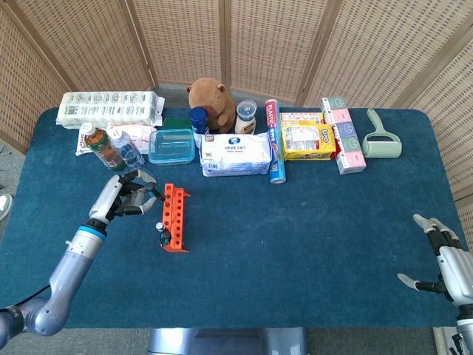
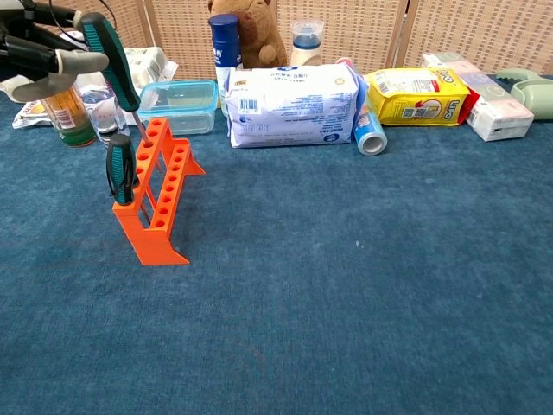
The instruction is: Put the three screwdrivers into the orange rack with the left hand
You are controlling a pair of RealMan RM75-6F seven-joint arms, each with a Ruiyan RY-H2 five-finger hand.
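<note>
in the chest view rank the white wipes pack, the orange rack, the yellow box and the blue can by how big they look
1. white wipes pack, largest.
2. orange rack, though it stands nearer the camera, which inflates it.
3. yellow box.
4. blue can, smallest.
</note>
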